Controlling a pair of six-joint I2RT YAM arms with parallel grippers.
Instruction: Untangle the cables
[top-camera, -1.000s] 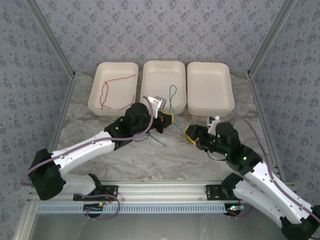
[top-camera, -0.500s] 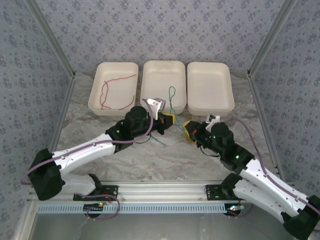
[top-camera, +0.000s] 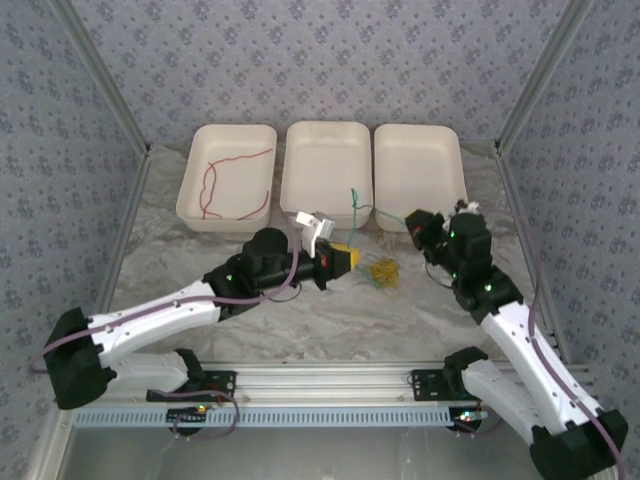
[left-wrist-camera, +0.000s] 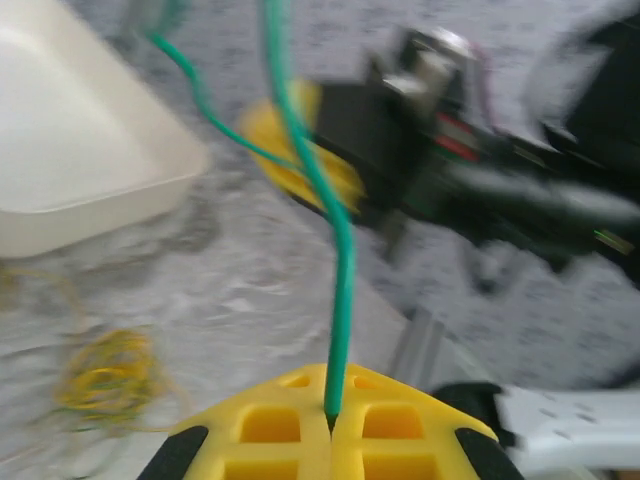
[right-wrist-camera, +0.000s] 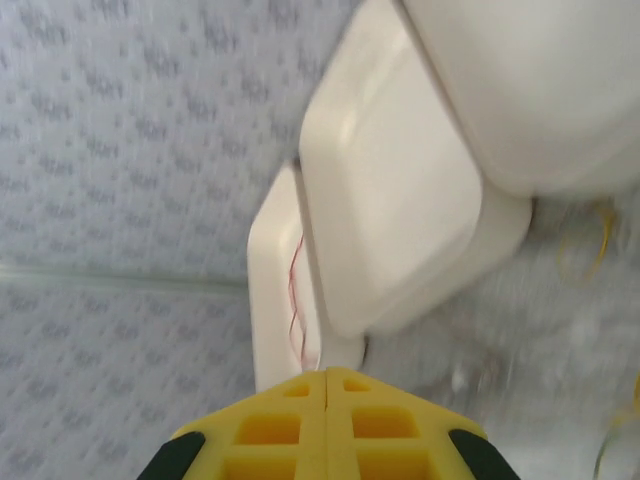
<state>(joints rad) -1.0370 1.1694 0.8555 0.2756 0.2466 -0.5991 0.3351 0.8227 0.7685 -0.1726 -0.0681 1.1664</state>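
A green cable rises from between the yellow jaws of my left gripper, which is shut on it. From above, that left gripper hovers over the table in front of the middle tray, and the green cable hangs near the tray's front rim. A yellow cable lies bunched on the table between the arms. My right gripper is shut near the right tray's front corner; the green cable runs to its jaws. A red cable lies in the left tray.
Three white trays stand side by side at the back; the right tray holds nothing. Patterned walls close in the table on three sides. The table surface is crinkled grey sheeting. The yellow cable lies left of the left gripper in its wrist view.
My right gripper shut, then swung up and right, away from the yellow bundle, towards the right tray. The left gripper shifted slightly nearer and right. The green cable shifted nearer and right over the middle tray.
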